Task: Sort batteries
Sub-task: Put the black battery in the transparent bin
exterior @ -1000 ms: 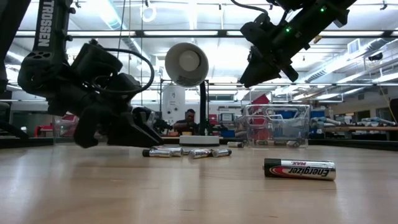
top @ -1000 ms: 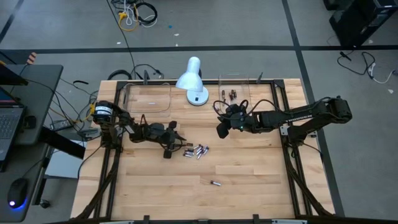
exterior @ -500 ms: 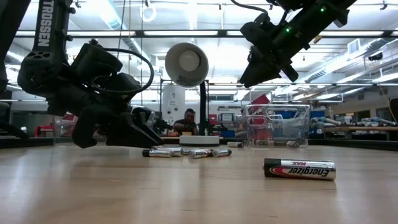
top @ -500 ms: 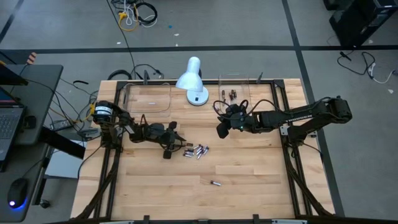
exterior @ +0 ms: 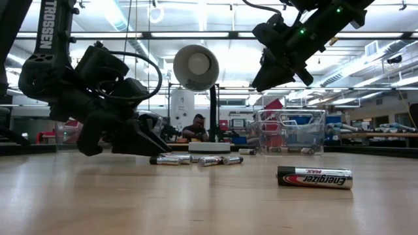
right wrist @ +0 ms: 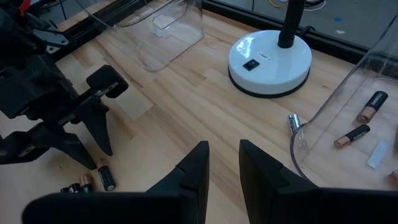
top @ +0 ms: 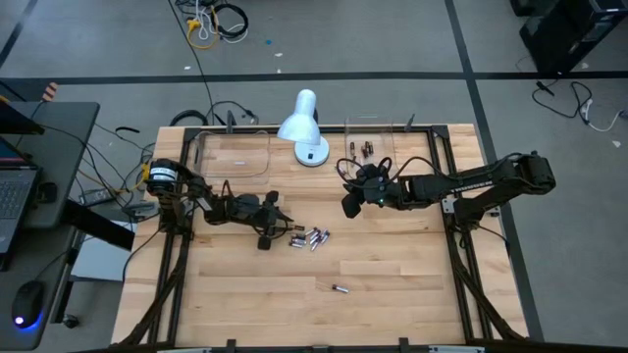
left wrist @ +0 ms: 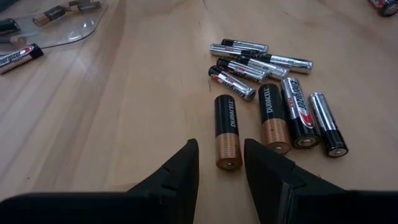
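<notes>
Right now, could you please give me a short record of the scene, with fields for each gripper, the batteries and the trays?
left gripper: low over the table, jaws open, empty, lined up on a coppery battery
right gripper: raised above the table, jaws open, empty
battery cluster: loose on the wood, just past the left gripper
lone battery: apart, near the front
right tray: holds a few batteries
left tray: looks empty
lamp: between the trays

Overhead, table-level, two wrist-close — shared batteries [left wrist: 227, 130]
</notes>
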